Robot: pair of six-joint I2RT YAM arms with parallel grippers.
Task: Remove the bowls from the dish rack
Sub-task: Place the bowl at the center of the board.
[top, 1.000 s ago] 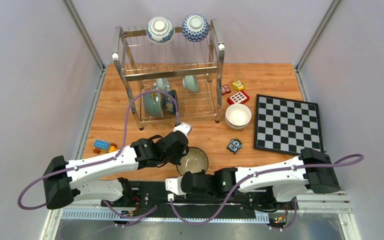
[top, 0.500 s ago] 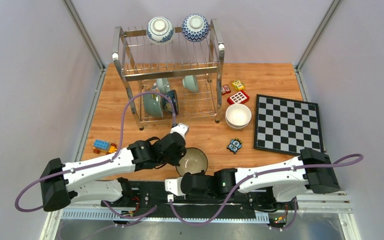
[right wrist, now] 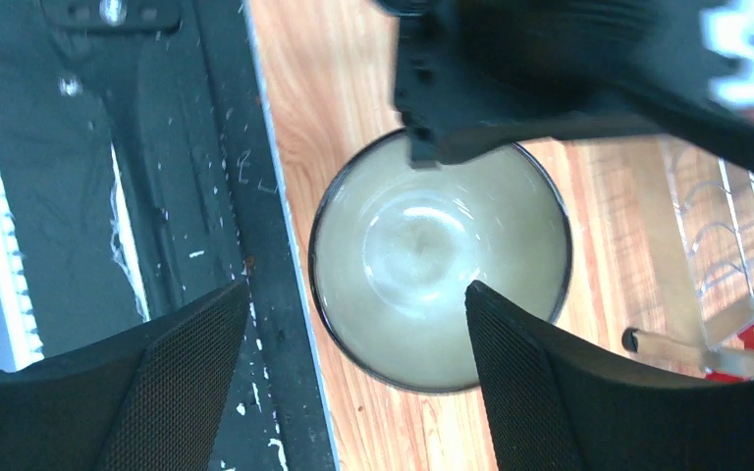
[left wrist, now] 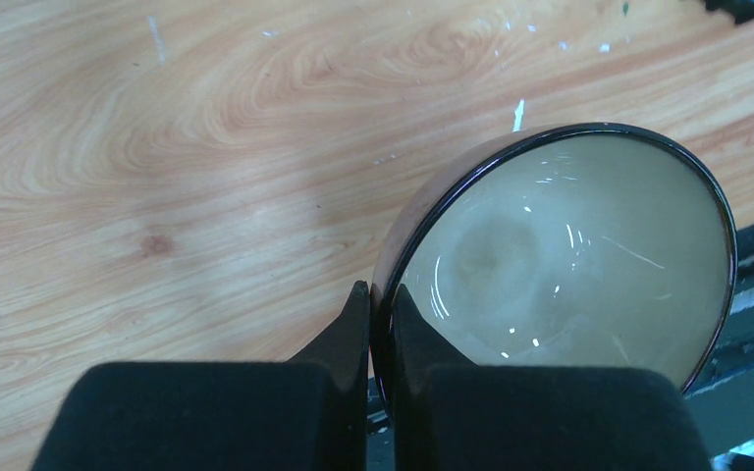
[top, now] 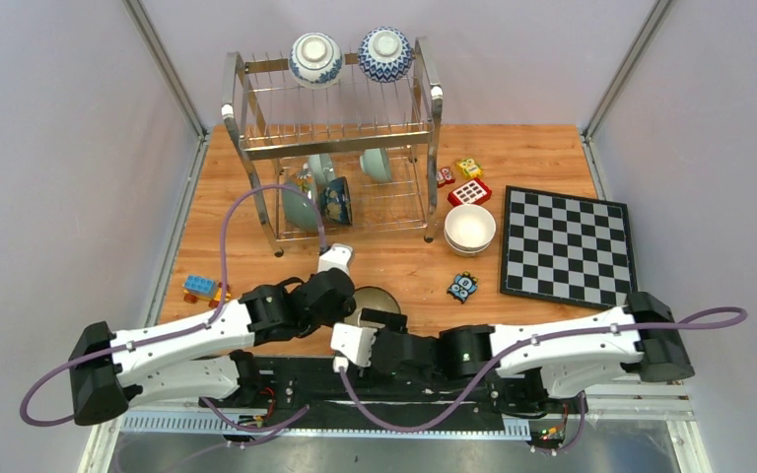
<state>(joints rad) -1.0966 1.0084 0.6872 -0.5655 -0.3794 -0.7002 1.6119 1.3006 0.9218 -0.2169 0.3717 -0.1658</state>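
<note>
left hand [left wrist: 380, 296] | pinching brown bowl [left wrist: 569, 265] rim | mouth up

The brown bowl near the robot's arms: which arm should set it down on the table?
Left, probably. The left hand is pinched shut on the rim of the brown bowl, so it can lower it onto the table. The right hand is wide open, gripping nothing.

Bright, even overhead light gives soft, faint shadows on the surface [top: 404, 266]. Small white glints streak the glaze of the brown bowl [left wrist: 569, 265]. In the right wrist view the left hand [right wrist: 420, 147] is blurred.
</note>
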